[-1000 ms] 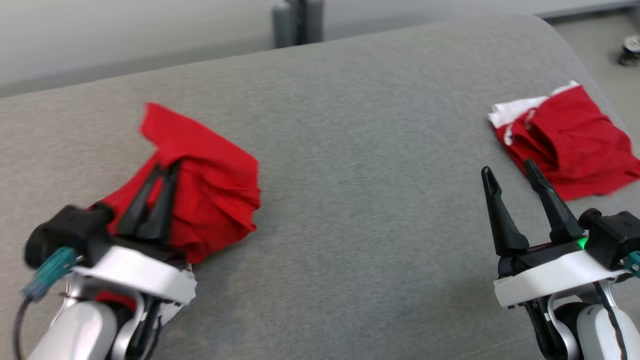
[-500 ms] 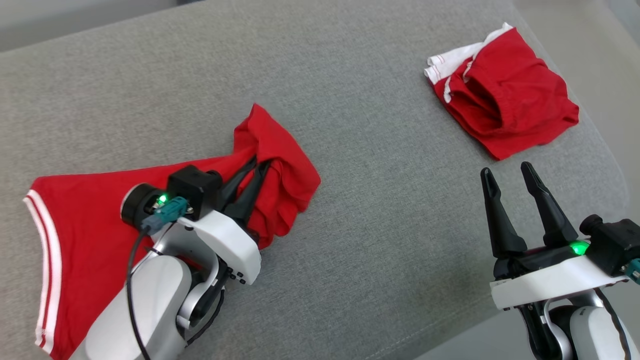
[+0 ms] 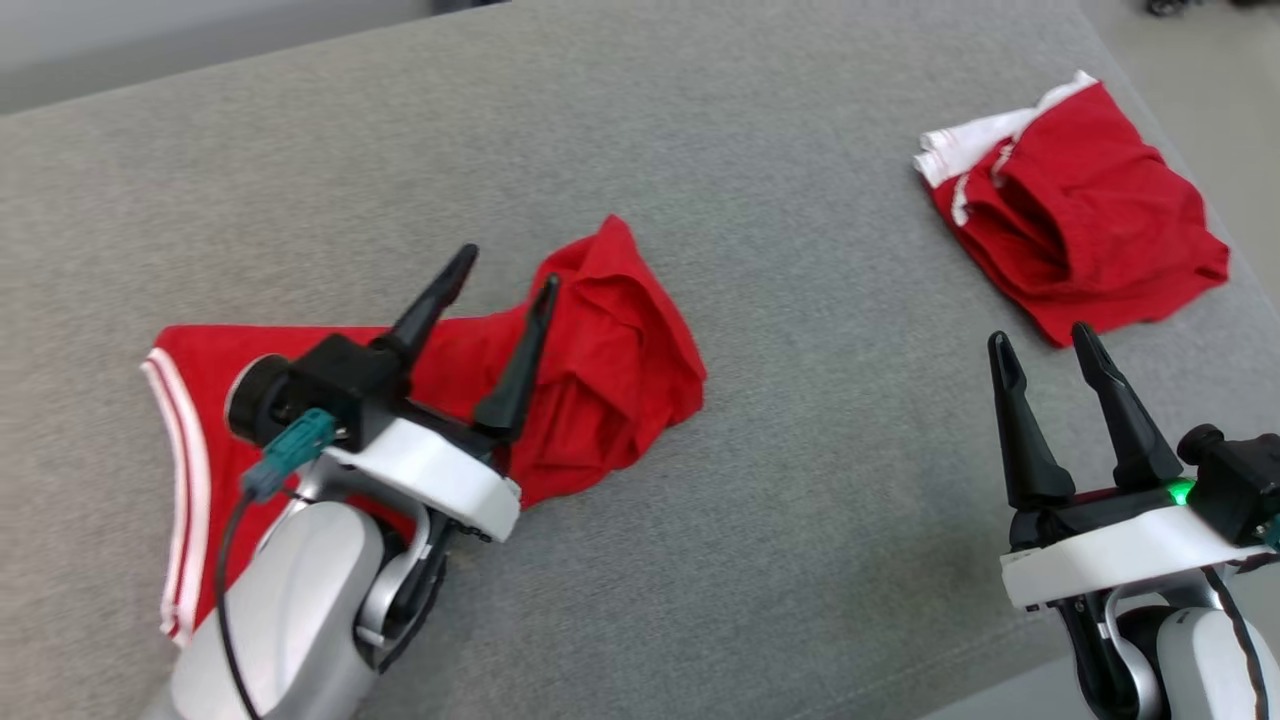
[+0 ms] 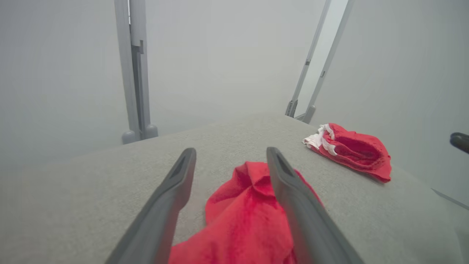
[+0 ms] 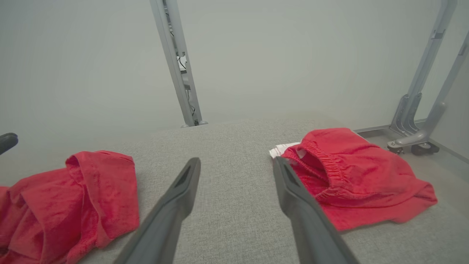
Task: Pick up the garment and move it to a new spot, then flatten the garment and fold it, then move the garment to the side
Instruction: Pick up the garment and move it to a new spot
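The garment [image 3: 620, 340] is red cloth with a white-striped hem at its left end. It lies partly spread on the grey padded surface [image 3: 800, 450], bunched into folds at its right end. My left gripper [image 3: 509, 267] stands open just over that bunched end, its fingers apart and nothing between them. In the left wrist view the garment [image 4: 242, 216] lies below and between the open left gripper [image 4: 231, 151]. My right gripper [image 3: 1040, 336] is open at the lower right, well away from it, and holds nothing. In the right wrist view the open right gripper [image 5: 236, 160] has the garment [image 5: 73, 198] to its left.
A second red garment [image 3: 1080, 240] with a white waistband lies crumpled near the surface's far right edge, just beyond my right fingers, also seen as the red heap [image 5: 351, 172]. Bare grey surface lies between the two garments. Metal frame legs [image 5: 414, 121] stand beyond the edge.
My left gripper has opened and let go of the garment's bunched end, which now rests on the surface. The head camera has shifted. The right gripper stays open.
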{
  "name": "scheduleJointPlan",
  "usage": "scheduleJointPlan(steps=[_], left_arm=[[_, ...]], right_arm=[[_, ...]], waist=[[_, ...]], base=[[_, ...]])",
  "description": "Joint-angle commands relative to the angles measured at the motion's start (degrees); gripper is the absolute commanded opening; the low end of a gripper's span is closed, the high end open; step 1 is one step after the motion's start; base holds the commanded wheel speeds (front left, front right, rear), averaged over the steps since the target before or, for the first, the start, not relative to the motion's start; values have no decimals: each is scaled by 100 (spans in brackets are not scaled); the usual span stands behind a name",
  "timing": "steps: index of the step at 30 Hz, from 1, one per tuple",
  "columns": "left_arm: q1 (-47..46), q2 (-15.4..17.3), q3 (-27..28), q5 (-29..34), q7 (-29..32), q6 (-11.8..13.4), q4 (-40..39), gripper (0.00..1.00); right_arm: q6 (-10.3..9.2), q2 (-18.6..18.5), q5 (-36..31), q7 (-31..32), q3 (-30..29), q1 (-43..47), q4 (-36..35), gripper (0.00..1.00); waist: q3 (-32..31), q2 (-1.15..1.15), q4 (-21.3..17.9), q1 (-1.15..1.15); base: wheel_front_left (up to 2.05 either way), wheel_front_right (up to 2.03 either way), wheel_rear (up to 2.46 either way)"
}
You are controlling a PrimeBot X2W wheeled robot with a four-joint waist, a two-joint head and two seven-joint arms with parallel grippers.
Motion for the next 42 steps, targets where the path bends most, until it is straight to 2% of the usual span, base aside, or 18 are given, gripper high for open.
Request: scheduleJointPlan(steps=[1, 11, 20, 34, 42], left_arm=[[110, 79, 130, -40, -140, 102, -89, 100], [828, 455, 1161, -381, -615, 604, -412, 100], [1805, 685, 1832, -369, -709, 910, -841, 100], [3024, 979, 1970, -421, -593, 979, -1464, 100], [3394, 989, 1873, -497, -428, 1036, -1642, 100]], right_arm=[[-2, -16, -79, 43, -50, -24, -29, 100], [-2, -18, -287, 301, -131, 123, -109, 100], [-2, -54, -427, 484, -113, 318, -123, 100], [-2, -205, -397, 707, -52, 834, -212, 100], [-2, -246, -348, 812, -103, 1156, -349, 100]], waist=[[-218, 0, 309, 0], [-693, 0, 1039, 0], [-1108, 0, 1374, 0], [-1728, 0, 1551, 0], [-2027, 0, 1581, 0]], base=[[0, 0, 0], [0, 0, 0], [0, 0, 0], [0, 0, 0], [0, 0, 0]])
